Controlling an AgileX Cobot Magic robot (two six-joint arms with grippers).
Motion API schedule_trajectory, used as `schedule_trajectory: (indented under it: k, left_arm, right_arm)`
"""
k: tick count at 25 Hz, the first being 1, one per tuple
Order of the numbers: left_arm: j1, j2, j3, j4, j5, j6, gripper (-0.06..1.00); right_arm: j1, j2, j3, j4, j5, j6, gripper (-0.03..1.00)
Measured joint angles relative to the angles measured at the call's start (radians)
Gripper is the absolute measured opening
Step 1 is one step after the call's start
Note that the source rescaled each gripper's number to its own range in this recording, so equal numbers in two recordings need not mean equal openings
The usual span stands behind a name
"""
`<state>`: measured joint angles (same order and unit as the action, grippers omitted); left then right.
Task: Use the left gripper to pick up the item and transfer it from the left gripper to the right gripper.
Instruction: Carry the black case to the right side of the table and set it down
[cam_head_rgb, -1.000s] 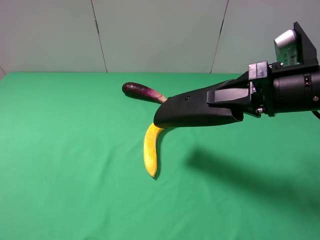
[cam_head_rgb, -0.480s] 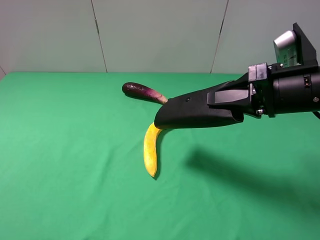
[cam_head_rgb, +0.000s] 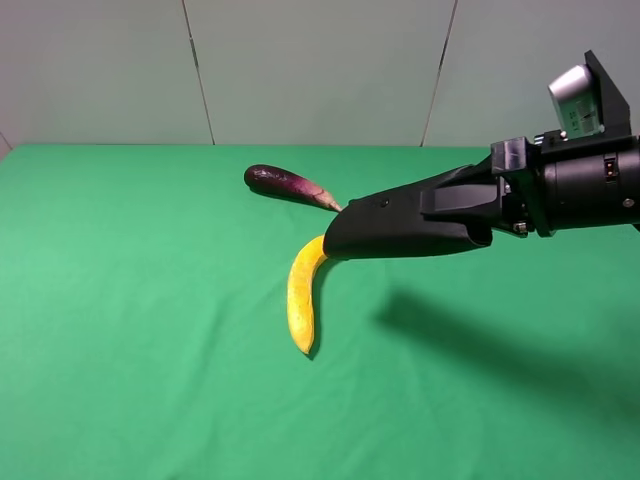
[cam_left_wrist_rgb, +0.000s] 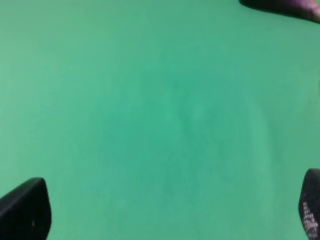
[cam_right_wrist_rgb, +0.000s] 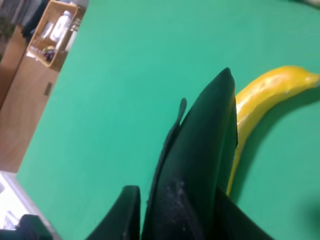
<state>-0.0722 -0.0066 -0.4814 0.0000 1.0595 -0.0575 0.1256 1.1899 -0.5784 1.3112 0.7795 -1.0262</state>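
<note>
Green table (cam_head_rgb: 130, 350): covers the whole work area.

Right gripper (cam_head_rgb: 440, 205): enters the exterior high view from 3 o'clock. Its fingers are closed with nothing between them. It hovers clear above the table, nearly level, with the fingertips pointing to 9 o'clock.

Banana (cam_head_rgb: 300, 295): lies on the table at 7 o'clock of the right gripper's tip. The right gripper screens its upper end from the high camera.

Eggplant (cam_head_rgb: 285, 183): lies at 10 o'clock of that tip, its stem end close to the right gripper in this view.

Left gripper (cam_left_wrist_rgb: 167, 210): spread wide with nothing between the fingertips. It sits over bare cloth, with the eggplant at the frame edge.
</note>
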Motion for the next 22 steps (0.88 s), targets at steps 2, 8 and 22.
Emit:
schedule_trajectory:
  k: [2, 8, 22]
  left_arm:
    - [0.000, 0.000, 0.000, 0.000, 0.000, 0.000, 1.00]
    - [0.000, 0.000, 0.000, 0.000, 0.000, 0.001, 1.00]
    - [0.000, 0.000, 0.000, 0.000, 0.000, 0.001, 1.00]
  right_arm:
    - [0.000, 0.000, -0.012, -0.032, -0.014, 0.001, 0.06]
    - [0.000, 0.001, -0.116, -0.219, -0.079, 0.107, 0.06]
    - [0.000, 0.002, -0.192, -0.666, -0.381, 0.325, 0.06]
